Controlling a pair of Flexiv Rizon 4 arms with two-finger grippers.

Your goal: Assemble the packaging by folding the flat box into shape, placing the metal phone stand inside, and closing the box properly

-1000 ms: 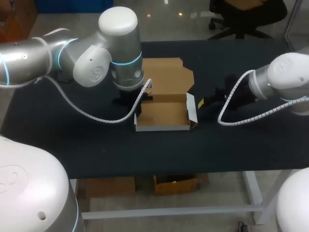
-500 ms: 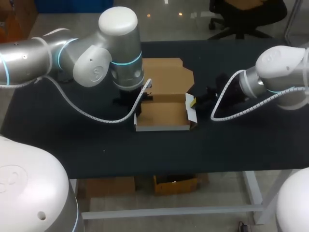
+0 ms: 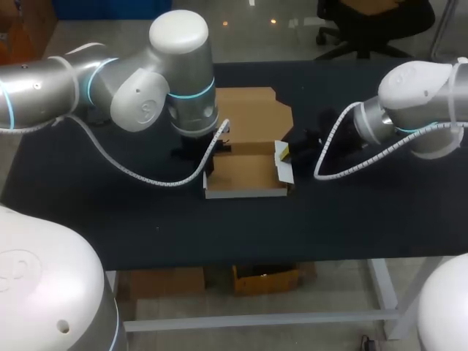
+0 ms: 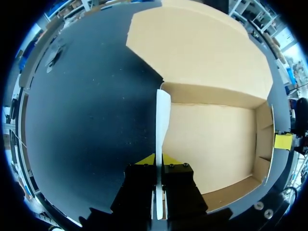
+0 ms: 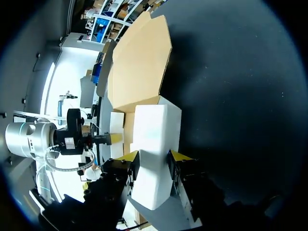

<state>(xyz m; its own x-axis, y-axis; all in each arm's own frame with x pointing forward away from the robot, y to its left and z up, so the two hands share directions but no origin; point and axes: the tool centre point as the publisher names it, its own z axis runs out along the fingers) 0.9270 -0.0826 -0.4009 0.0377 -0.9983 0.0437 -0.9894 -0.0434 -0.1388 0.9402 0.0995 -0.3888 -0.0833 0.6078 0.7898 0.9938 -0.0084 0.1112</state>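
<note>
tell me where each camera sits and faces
Head view: above and behind, looking down at the cardboard box; left arm and right arm show.
Left wrist view: on left arm, looking along left gripper into the box.
Right wrist view: on right arm, along right gripper at its side flap.
All share the box.

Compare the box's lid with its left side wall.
The lid is folded open behind the box; the left wall stands upright. The lid is a broad panel; the left wall is a narrow strip. The left claw pinches the left wall; the lid lies free. Both belong to one cardboard box.
</note>
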